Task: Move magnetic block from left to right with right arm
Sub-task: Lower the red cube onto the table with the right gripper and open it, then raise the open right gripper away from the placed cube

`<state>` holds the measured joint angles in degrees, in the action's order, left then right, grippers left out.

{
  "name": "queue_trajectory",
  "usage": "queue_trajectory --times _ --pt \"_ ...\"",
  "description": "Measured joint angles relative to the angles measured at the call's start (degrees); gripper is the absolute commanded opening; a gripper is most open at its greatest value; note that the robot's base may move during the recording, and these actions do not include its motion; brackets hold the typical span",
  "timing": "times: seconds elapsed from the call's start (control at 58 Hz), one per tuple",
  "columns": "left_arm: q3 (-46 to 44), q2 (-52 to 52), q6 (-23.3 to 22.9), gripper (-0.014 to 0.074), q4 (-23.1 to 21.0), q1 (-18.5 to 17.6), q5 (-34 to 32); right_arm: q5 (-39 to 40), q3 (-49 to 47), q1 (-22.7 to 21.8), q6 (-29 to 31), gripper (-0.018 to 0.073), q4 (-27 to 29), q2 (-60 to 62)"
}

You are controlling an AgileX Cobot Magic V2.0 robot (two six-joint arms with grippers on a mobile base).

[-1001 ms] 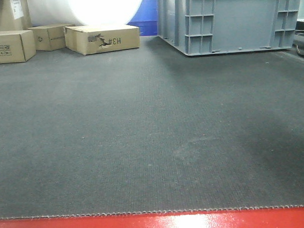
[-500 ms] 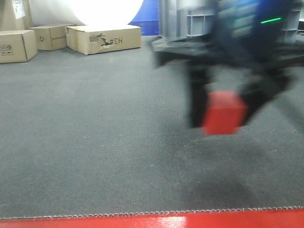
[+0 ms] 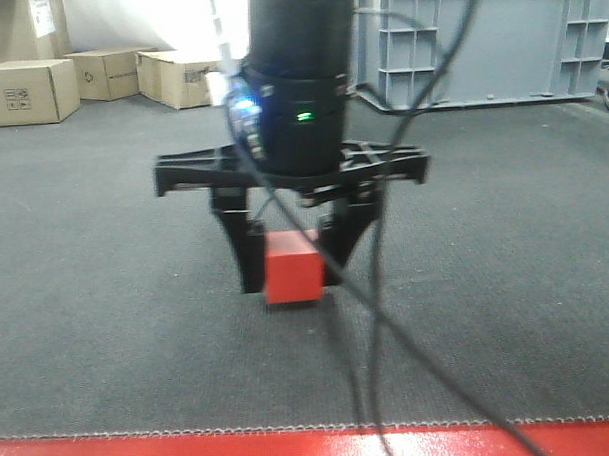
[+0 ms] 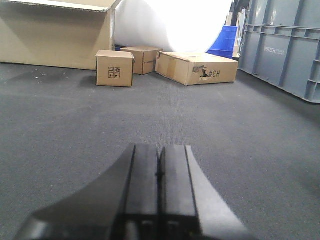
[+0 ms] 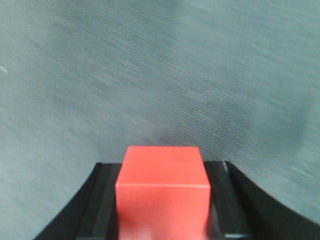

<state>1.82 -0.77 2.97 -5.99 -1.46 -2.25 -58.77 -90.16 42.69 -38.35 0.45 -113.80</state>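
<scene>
A small red cube, the magnetic block (image 3: 292,268), hangs just above the dark grey mat in the middle of the front view. My right gripper (image 3: 289,279) points straight down and is shut on it, one black finger on each side. In the right wrist view the magnetic block (image 5: 163,192) fills the gap between the two fingers (image 5: 102,205), with mat below. My left gripper (image 4: 160,162) is shut with nothing in it, its pads pressed together well above the mat.
Brown cardboard boxes (image 3: 28,91) stand at the back left, with a larger open carton (image 4: 55,32) beyond them in the left wrist view. A big grey plastic crate (image 3: 488,36) stands at the back right. A red strip (image 3: 312,450) runs along the mat's front edge.
Two seconds ago the mat showed no arm. The right arm then swept in from the right holding the red block and has moved left to the middle, lower over the mat.
</scene>
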Motion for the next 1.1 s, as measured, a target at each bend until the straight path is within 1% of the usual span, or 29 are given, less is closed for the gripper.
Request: queue_trajectory --times 0.104,0.242,0.345,0.552,0.673,0.845,0.932,1.018,1.104 --pt "0.0 0.0 0.0 -0.0126 0.0 0.0 0.0 -0.6 -2.1 0.1 -0.5 0.0398 0.3 -1.7" --pt "0.0 0.0 0.0 -0.0126 0.0 0.0 0.0 -0.7 -3.2 0.4 -0.7 0.0519 0.5 -2.3" --pt "0.0 0.0 0.0 -0.0126 0.0 0.0 0.0 -1.2 -3.3 0.4 -0.7 0.0554 0.6 -2.3" --pt "0.0 0.0 0.0 -0.0126 0.0 0.0 0.0 -1.3 -3.3 0.5 -0.5 0.0554 0.3 -1.6" --pt "0.0 0.0 0.0 -0.0126 0.0 0.0 0.0 -0.7 -2.6 0.5 0.9 0.0554 -0.4 1.6" --pt "0.0 0.0 0.0 -0.0126 0.0 0.0 0.0 3.6 2.8 -1.0 2.9 0.0546 -3.6 9.7" --pt "0.0 0.0 0.0 -0.0126 0.0 0.0 0.0 6.9 7.1 -2.7 4.8 0.0544 -4.4 14.3" --pt "0.0 0.0 0.0 -0.0126 0.0 0.0 0.0 11.8 14.0 -5.7 8.3 0.0477 -4.7 20.8" --pt "0.0 0.0 0.0 -0.0126 0.0 0.0 0.0 14.5 19.3 -9.1 12.1 0.0373 -4.7 26.3"
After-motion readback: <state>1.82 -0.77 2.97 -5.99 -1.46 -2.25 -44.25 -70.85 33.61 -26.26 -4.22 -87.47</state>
